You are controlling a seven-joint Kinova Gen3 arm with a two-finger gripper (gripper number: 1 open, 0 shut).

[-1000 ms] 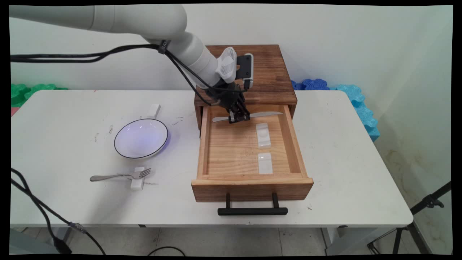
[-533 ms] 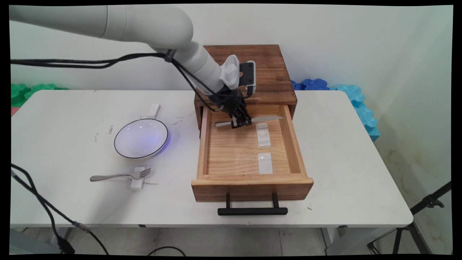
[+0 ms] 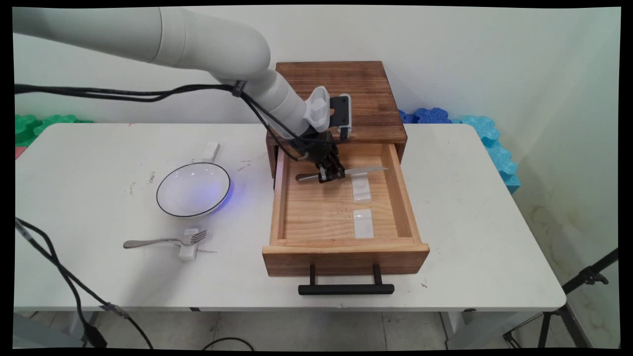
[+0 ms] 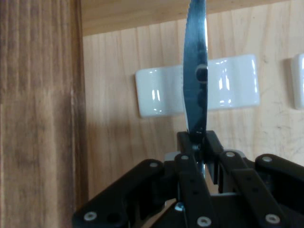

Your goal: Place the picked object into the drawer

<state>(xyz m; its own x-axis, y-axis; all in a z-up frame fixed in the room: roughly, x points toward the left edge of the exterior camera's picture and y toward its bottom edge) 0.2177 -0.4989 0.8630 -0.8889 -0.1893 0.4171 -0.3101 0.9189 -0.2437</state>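
Observation:
My gripper (image 3: 330,174) is shut on a metal table knife (image 3: 363,170), holding it level inside the open wooden drawer (image 3: 316,207), near its back. The handle sticks out to the left and the blade points right, over the far white rest (image 3: 361,187). In the hand view the serrated blade (image 4: 195,71) rises from between my fingers (image 4: 189,147) and crosses that white rest (image 4: 156,92). A second white rest (image 3: 363,223) lies nearer the drawer front.
The drawer belongs to a dark wooden cabinet (image 3: 341,94) and has a black handle (image 3: 346,288). On the table's left stand a white bowl (image 3: 193,189), a fork (image 3: 165,241) on a small white rest, and another white block (image 3: 210,151).
The gripper has carried the knife down and slightly toward the drawer front, lower over the far white rest. Everything else has stayed put.

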